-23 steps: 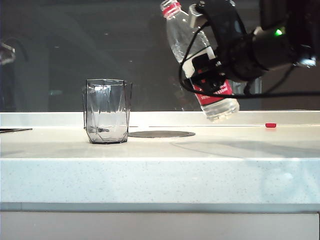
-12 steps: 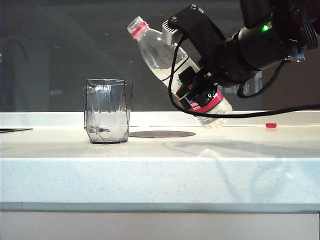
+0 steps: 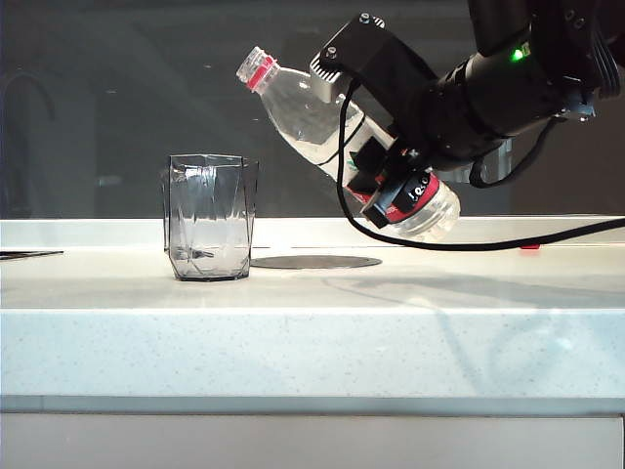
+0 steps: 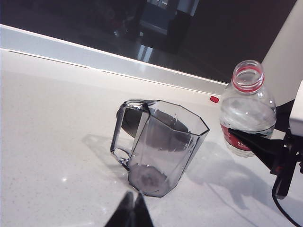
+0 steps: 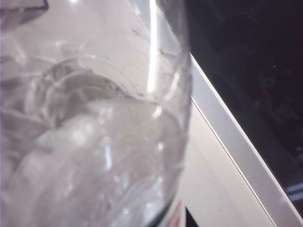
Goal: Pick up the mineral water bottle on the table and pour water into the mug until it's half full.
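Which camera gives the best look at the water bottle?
The exterior view: the whole mineral water bottle shows, tilted, uncapped, held by the right gripper above the table. The left wrist view shows its mouth and shoulders; the right wrist view only a blurred close-up.

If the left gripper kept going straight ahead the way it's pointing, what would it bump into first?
Probably the mug. In the left wrist view, the left gripper has its tips together and points right at the mug's base on the table. How far off it stands is hard to judge.
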Robot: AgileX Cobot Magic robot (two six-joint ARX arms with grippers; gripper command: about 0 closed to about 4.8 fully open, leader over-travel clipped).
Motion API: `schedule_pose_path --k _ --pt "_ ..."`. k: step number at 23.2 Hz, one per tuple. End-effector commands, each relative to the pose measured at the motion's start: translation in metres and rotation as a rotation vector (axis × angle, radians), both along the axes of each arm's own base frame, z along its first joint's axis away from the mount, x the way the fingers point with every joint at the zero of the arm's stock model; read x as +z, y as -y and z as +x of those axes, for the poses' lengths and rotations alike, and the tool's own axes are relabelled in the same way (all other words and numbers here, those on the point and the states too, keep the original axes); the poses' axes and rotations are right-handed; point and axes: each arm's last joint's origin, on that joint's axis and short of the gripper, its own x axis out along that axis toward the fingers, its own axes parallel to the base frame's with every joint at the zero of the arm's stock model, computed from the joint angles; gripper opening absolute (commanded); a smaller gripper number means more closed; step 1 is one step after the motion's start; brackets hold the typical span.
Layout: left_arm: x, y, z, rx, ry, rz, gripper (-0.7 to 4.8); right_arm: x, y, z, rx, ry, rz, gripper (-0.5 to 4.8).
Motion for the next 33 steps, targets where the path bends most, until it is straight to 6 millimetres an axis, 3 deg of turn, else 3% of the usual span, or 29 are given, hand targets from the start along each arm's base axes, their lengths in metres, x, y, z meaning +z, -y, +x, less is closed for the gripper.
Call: schedule_pose_path --k 1,12,17,33 --pt "0.002 0.000 0.000 0.005 0.009 -0.006 -0.04 0.012 0.000 0.002 -0.023 0.082 0.012 1.88" --pt "0.002 0.000 0.000 0.005 0.007 -0.006 -0.04 0.030 -0.008 0.015 -0.043 0.129 -0.107 1.88" --pt "0.001 0.000 0.000 0.006 0.006 -0.005 -0.04 0.028 -0.008 0.015 -0.035 0.145 -0.202 1.88" --pt "0.001 0.000 0.000 0.005 0.006 -0.005 -0.04 0.028 -0.008 0.015 -0.025 0.180 -0.281 1.88"
